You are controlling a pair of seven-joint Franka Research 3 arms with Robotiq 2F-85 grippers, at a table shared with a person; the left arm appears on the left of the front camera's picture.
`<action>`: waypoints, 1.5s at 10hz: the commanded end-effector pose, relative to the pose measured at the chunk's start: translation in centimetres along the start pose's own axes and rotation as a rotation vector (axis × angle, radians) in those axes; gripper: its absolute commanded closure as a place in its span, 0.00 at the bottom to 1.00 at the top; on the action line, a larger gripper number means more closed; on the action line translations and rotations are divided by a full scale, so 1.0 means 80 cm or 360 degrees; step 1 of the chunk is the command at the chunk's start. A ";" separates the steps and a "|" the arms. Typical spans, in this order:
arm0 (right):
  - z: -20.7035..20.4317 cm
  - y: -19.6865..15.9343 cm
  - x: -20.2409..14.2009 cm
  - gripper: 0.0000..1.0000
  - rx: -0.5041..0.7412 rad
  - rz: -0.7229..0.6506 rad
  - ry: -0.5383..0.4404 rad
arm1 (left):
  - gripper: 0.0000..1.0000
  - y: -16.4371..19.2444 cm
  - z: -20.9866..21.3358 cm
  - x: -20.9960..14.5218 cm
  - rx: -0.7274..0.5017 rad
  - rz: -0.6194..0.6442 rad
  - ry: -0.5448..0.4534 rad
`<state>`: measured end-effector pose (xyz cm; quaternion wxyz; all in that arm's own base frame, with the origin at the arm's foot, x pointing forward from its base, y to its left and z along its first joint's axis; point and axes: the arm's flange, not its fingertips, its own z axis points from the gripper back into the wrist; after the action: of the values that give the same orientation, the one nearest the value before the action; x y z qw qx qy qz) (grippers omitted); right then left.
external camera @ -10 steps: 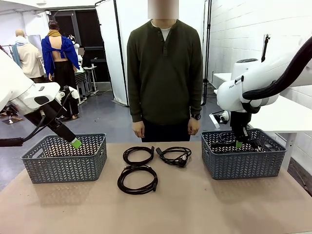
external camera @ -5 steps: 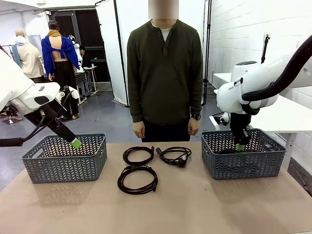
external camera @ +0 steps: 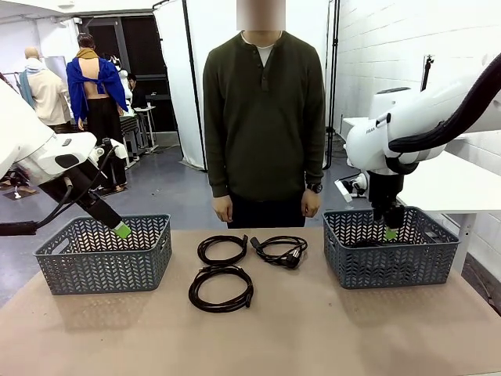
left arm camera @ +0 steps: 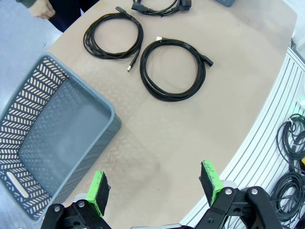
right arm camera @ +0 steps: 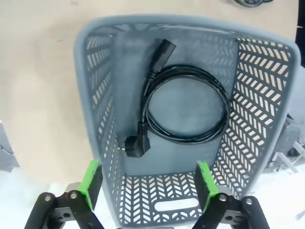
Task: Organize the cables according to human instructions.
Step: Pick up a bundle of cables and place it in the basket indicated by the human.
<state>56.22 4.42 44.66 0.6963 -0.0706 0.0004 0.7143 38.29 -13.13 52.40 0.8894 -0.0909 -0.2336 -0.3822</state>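
Three black coiled cables lie on the table in front of the human (external camera: pixel 264 117): one at the back left (external camera: pixel 222 249), one with a chunky plug at the back right (external camera: pixel 279 251), one nearer (external camera: pixel 221 287). A fourth cable (right arm camera: pixel 186 105), with plugs on both ends, lies flat in the right basket (right arm camera: pixel 248 95). My right gripper (right arm camera: pixel 147 183) hangs open just above it, over that basket (external camera: pixel 391 262), holding nothing. Over the table on the left basket's (external camera: pixel 102 266) near side, my left gripper (external camera: pixel 121 229) is open and empty. From the left wrist I see three coils (left arm camera: pixel 113 36) (left arm camera: pixel 174 69) beyond the left gripper (left arm camera: pixel 155 186).
The human stands at the far edge, both hands (external camera: pixel 223 207) down at the sides. The grey left basket (left arm camera: pixel 28 105) holds nothing. Bare brown tabletop (external camera: pixel 297 329) stretches along the near side. Spare cords (left arm camera: pixel 290 143) hang off the table's side in the left wrist view.
My right gripper has opened, leaving the cable in the right basket, and has risen a little. The left arm and the three coils on the table have not moved.
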 end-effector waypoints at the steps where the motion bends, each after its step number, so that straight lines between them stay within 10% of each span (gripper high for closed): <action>1: 0.010 -0.002 0.005 0.00 0.0011 -0.0037 0.0023 | 0.00 0.002 -0.001 -0.002 -0.0019 -0.0010 -0.0024; 9: 0.017 -0.004 0.000 0.00 -0.0005 -0.0063 0.0006 | 0.00 0.002 -0.001 -0.002 -0.0019 -0.0010 -0.0024; 15: 0.083 0.060 0.041 0.00 0.0084 -0.0510 -0.0122 | 0.00 0.002 -0.001 -0.002 -0.0019 -0.0010 -0.0024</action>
<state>52.19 7.46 50.66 0.7904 -0.0317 -0.0025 0.6118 38.30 -13.12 52.39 0.8895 -0.0909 -0.2335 -0.3821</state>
